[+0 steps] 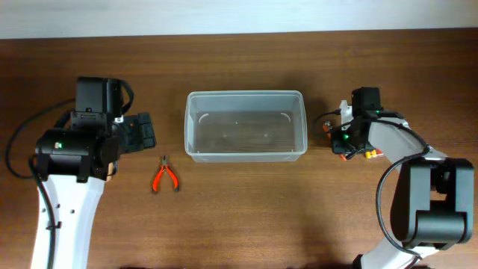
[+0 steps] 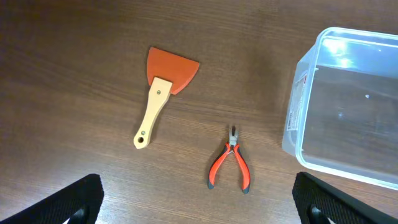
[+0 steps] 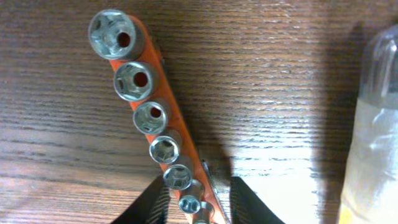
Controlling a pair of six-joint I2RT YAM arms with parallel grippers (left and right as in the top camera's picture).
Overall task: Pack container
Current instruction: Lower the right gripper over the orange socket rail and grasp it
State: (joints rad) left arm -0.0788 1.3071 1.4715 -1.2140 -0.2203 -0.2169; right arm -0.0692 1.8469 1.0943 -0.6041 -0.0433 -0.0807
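The container (image 1: 245, 94) is a clear, empty rectangular tub at the table's middle; its corner shows in the left wrist view (image 2: 297, 102). Just right of it lies an orange socket rail (image 3: 152, 115) holding several chrome sockets, its orange end (image 1: 360, 155) peeking out under the arm. My right gripper (image 3: 198, 200) is down on that rail's near end, a finger closing in on each side. My left gripper (image 2: 199, 198) hovers wide open above red-handled pliers (image 2: 231, 165) and holds nothing.
An orange-bladed scraper with a wooden handle (image 2: 163, 93) lies left of the pliers (image 1: 165, 176), under my left arm (image 1: 82, 142). Bare wooden tabletop (image 1: 246, 217) stretches in front of the tub. The right arm's base (image 1: 433, 202) stands at the front right.
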